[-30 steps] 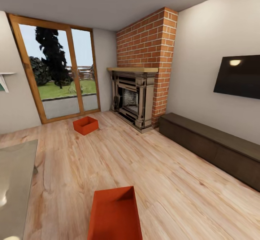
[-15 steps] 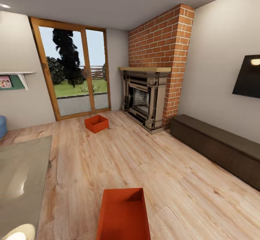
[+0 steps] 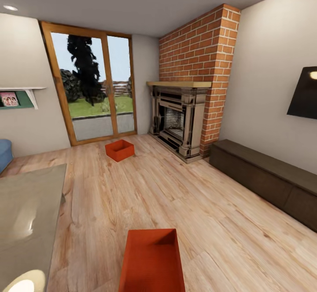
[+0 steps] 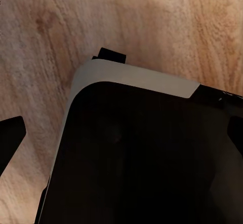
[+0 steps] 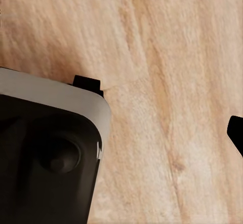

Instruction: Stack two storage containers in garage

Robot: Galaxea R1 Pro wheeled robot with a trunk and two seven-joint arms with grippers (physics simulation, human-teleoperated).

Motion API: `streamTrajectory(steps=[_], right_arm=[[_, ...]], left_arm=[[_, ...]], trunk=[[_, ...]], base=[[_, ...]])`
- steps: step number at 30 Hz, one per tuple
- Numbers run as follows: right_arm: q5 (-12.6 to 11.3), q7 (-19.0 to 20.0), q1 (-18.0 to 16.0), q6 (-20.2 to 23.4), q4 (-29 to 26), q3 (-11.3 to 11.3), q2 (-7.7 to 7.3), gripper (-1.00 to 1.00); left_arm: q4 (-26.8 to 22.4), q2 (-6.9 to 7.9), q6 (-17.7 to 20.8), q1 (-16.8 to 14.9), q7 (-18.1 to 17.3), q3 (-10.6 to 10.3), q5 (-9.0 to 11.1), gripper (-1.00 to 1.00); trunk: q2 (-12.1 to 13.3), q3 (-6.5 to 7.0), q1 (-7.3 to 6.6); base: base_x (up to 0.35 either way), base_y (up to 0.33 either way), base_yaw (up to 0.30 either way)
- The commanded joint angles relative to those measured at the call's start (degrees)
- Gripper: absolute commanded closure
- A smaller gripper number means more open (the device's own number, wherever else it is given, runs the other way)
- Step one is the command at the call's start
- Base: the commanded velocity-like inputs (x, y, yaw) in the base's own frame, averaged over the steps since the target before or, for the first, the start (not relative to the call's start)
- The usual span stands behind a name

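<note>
Still standing in the living room, facing the near storage container lying on the wood plank floor, the far storage container resting well apart by the glass door. Turning slightly left, lowering both arms evenly. Wrist cameras hanging over planks, possibly beside the robot's base; jaw opening impossible to tell.
</note>
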Motion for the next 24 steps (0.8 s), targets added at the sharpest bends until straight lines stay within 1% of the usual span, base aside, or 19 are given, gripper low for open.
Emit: streamTrajectory(steps=[1,6,16,20,24], right_arm=[[-0.57,-0.03,-0.05,-0.27,0.10,0.49,0.01,-1.00],[-0.54,-0.08,-0.05,-0.28,0.10,0.49,0.01,-1.00],[-0.52,-0.47,-0.05,-0.26,0.05,0.46,0.09,-1.00],[-0.52,-0.47,-0.05,-0.26,0.02,0.47,0.10,-1.00],[-0.53,-0.42,-0.05,-0.26,0.02,0.49,0.03,-1.00]], left_arm=[[-0.05,0.00,0.08,-0.01,0.06,0.01,0.31,-1.00],[0.08,0.01,0.09,-0.01,0.06,0.00,0.31,-1.00],[0.03,0.01,0.09,-0.01,0.04,0.00,0.31,-1.00],[0.02,0.01,0.08,-0.01,0.02,0.00,0.31,-1.00],[0.02,0.01,0.06,-0.01,0.04,0.00,0.31,-1.00]], trunk=[[-0.03,-0.06,0.00],[-0.03,-0.06,0.00],[-0.03,-0.06,0.00],[-0.03,-0.06,0.00],[-0.03,-0.06,0.00]], base=[[0.050,0.000,0.001],[0.225,0.000,0.000],[0.296,0.000,0.000],[0.108,0.000,0.033],[0.028,0.000,0.186]])
